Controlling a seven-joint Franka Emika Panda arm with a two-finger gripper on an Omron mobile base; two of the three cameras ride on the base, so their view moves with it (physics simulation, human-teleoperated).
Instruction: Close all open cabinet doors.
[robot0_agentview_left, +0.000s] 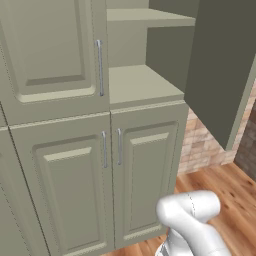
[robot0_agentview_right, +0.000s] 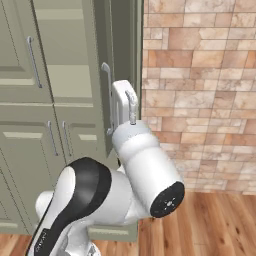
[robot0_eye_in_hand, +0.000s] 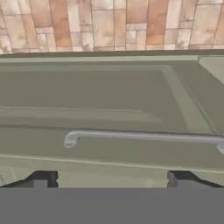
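One upper cabinet door (robot0_agentview_left: 220, 70) stands swung out to the right, baring its shelves (robot0_agentview_left: 142, 85). Facing its bar handle (robot0_eye_in_hand: 140, 136), the end effector (robot0_eye_in_hand: 109, 178) is spread wide and empty. Push flat on the panel, steadily, towards the frame.

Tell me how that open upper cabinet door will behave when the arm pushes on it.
The open cabinet door looks like a stiff flat panel, so it should swing as one piece rather than flex. It will probably pivot towards the shelves, not slide. The tool stands open facing the bar handle, whose smooth metal may let the fingers slip.
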